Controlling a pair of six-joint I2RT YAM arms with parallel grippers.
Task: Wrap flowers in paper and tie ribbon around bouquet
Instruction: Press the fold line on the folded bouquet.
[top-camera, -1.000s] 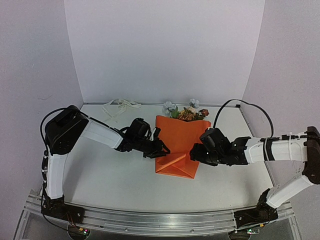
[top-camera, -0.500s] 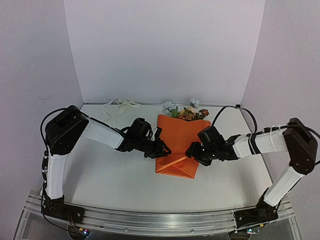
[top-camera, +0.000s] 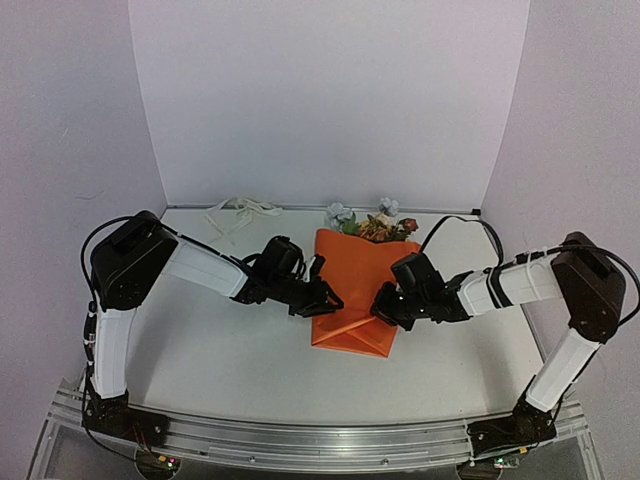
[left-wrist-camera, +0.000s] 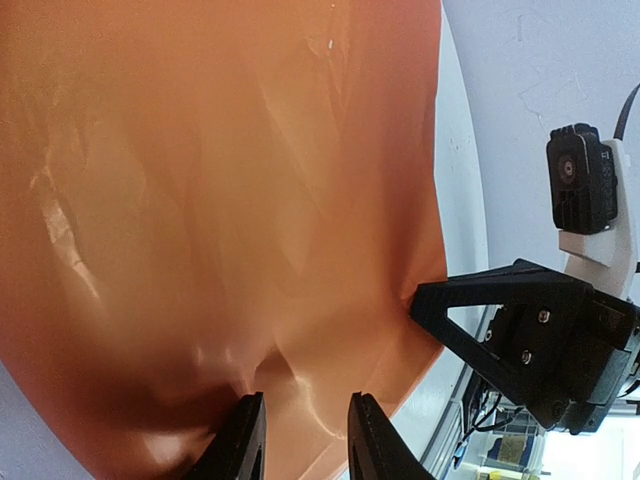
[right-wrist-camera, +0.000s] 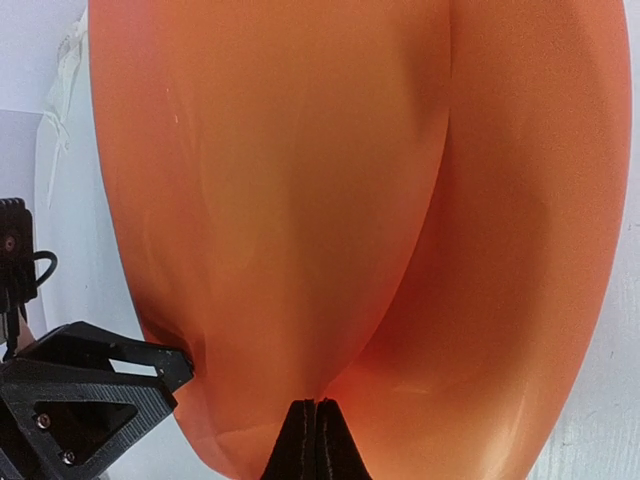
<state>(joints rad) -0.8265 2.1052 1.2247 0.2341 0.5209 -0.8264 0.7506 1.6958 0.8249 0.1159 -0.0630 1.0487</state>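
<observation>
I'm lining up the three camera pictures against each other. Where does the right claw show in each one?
Top external: the right claw is just right of centre, at the right edge of the orange paper.
Left wrist: the right claw comes in from the right, its tip against the paper's edge.
Right wrist: the right claw is at bottom centre, shut.
Shared landmark: the orange paper.

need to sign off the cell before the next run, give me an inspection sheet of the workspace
surface: white table
job's things: orange paper folded over the flowers, blooms showing at the far end; ribbon loose at far left, not tied
clutter: nothing seen
grippers: left gripper jaws partly apart at the paper's left edge, grip unclear; right gripper shut on the paper's right edge
cables: black cable loops above the right arm
surroundings: plain white walls; metal rail at near edge
</observation>
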